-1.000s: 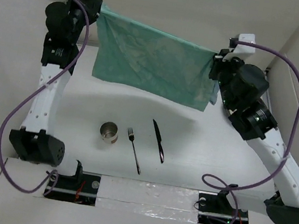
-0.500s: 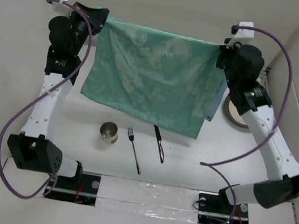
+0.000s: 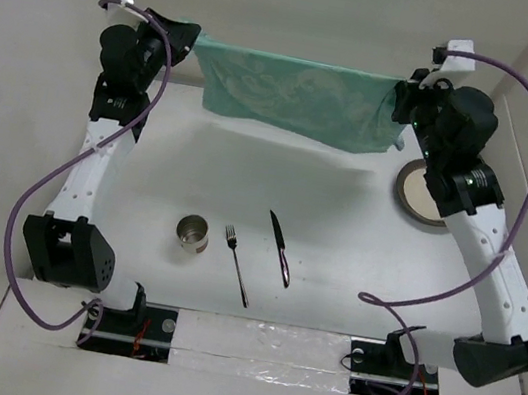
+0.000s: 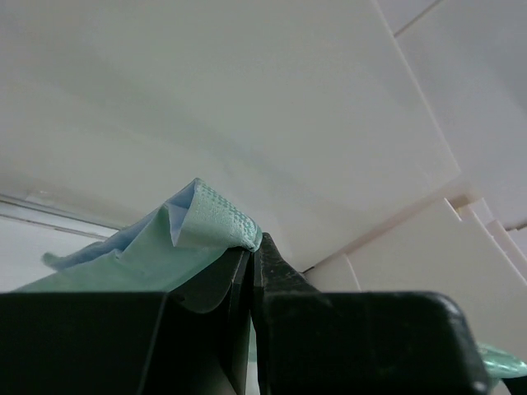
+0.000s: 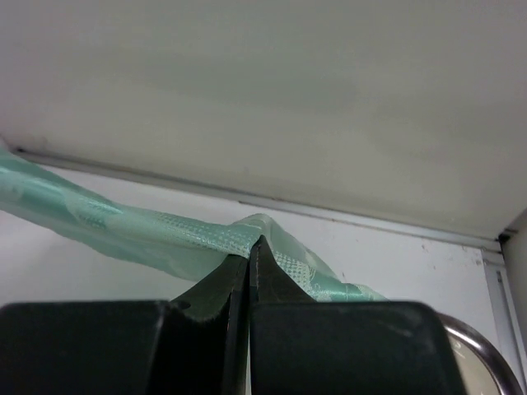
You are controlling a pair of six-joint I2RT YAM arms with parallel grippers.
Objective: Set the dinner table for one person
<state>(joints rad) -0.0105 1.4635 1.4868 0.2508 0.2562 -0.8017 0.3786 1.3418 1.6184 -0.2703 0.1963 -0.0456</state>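
A plain white worktop (image 3: 341, 221) fills the scene, boxed in by white walls (image 3: 307, 2) at the back and on both sides. A metal cup (image 3: 193, 233) stands near the worktop's front edge. Just right of the cup lies a fork (image 3: 236, 265), and right of that a dark knife (image 3: 280, 248). The two lie apart, each running front to back.

Far behind the cup, a shiny green mat (image 3: 296, 96) hangs stretched in the air over the back of the worktop, casting a soft shadow. The left tool (image 3: 192, 35) is clamped tight on the mat's left corner, slightly left of the cup. The right tool (image 3: 399, 97) is pinched on the right corner, well right of the cup. In the wrist views, green cloth is folded between the closed jaws.

A round plate (image 3: 419, 191) rests on the worktop behind and well right of the cup, partly hidden by the right arm.
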